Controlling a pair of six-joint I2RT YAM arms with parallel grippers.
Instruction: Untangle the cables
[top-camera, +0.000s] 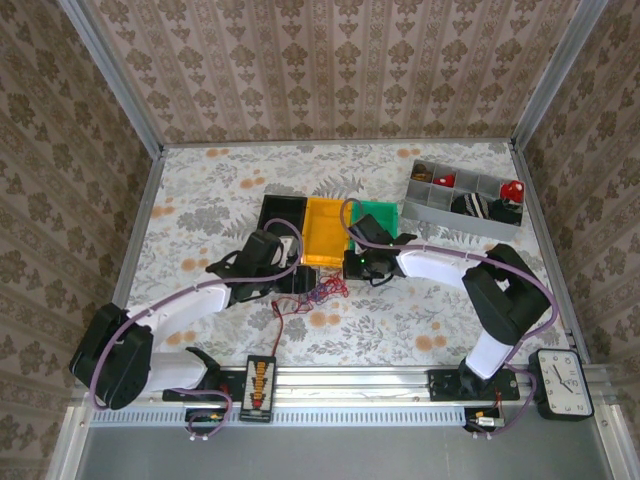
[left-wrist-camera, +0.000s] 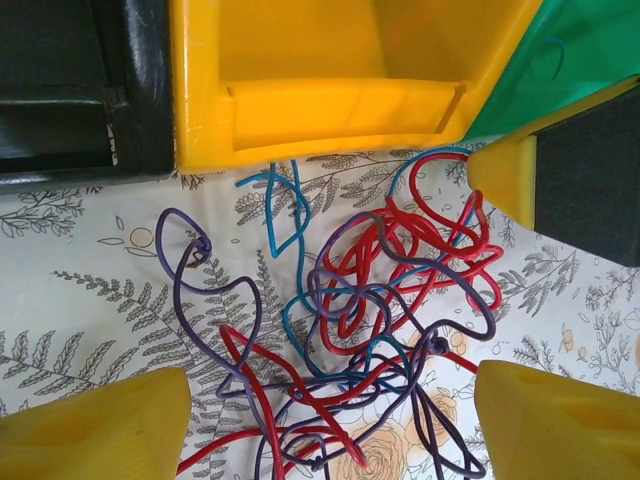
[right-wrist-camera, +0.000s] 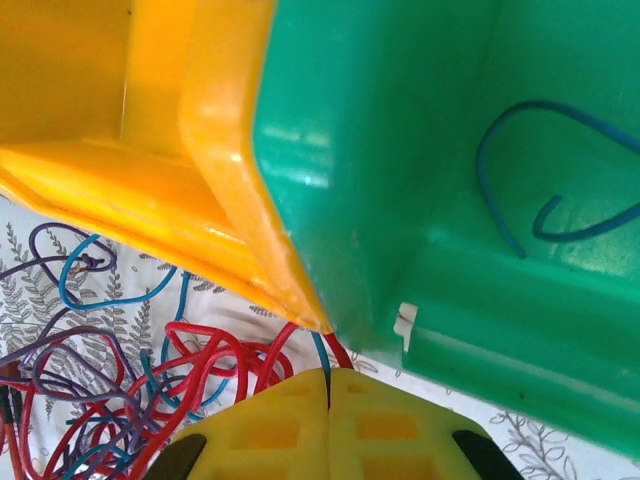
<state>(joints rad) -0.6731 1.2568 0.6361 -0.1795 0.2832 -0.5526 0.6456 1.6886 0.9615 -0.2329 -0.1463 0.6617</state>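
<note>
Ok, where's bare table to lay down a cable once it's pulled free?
Free: the far-left stretch between the black bin and the left wall, and the near patch between the right arm and the front rail. Crowded: before the yellow bin, where the cables lie.

From above, my worktop (top-camera: 200, 200) is brightly and evenly lit, a little washed out, with only soft shadows under my arms (top-camera: 190, 298). The frame posts (top-camera: 110, 75) bow slightly toward the edges. Through my left wrist the cables (left-wrist-camera: 380, 300) are sharp, while my left fingers (left-wrist-camera: 100, 430) blur at the bottom corners. Through my right wrist, pale glare streaks the green bin (right-wrist-camera: 400, 150), and my right fingers (right-wrist-camera: 270, 430) look soft.
</note>
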